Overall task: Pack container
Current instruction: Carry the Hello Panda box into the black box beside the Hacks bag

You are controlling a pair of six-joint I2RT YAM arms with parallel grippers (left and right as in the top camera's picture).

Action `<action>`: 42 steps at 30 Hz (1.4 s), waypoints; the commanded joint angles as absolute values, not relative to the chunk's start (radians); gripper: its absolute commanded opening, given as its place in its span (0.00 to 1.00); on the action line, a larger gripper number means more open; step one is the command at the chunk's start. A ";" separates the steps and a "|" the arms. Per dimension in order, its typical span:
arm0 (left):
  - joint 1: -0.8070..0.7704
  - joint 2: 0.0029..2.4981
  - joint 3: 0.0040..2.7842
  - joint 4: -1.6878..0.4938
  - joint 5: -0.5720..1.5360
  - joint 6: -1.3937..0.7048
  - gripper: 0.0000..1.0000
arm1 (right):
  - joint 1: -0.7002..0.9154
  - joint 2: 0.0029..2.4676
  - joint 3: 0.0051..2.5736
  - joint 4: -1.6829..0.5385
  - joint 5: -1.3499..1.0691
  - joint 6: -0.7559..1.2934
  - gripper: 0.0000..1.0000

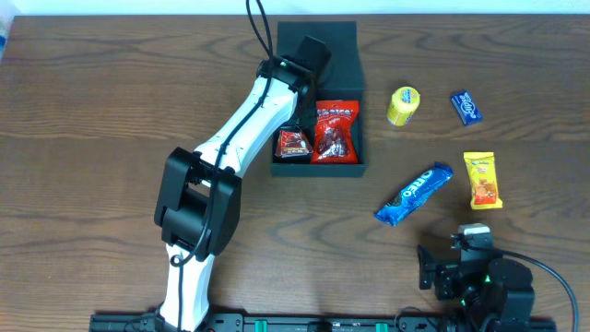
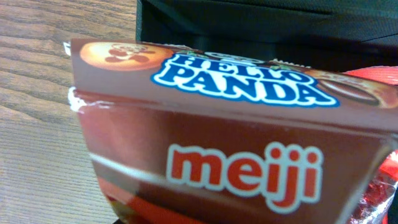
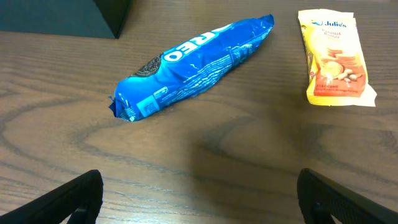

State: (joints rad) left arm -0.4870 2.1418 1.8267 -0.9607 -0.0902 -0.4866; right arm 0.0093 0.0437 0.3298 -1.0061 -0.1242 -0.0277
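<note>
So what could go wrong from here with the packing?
1. The left gripper reaches into the container, right at the Hello Panda box. Pulling out could drag that box or knock the red packet beside it.
2. The Oreo pack is long and lies slanted, so the open right gripper may grab it badly, and it might not fit.

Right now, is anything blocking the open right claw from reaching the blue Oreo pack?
Nothing visible: only bare table lies between the right gripper and the Oreo pack. The yellow Julie's packet sits off to one side.
</note>
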 commanded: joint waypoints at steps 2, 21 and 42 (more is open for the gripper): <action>-0.483 2.168 1.828 -0.960 -0.115 -0.467 0.23 | 0.003 0.037 0.324 -1.010 -0.132 -0.039 0.99; -0.487 2.188 1.818 -0.929 -0.115 -0.449 0.22 | 0.003 0.037 0.324 -1.010 -0.132 -0.039 0.99; -0.492 2.188 1.807 -0.918 -0.141 -0.449 0.41 | 0.003 0.037 0.324 -1.010 -0.132 -0.039 0.99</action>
State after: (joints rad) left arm -0.4892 2.1738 1.8145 -0.9161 -0.1169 -0.4587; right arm 0.0093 0.0433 0.3298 -1.0061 -0.1242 -0.0277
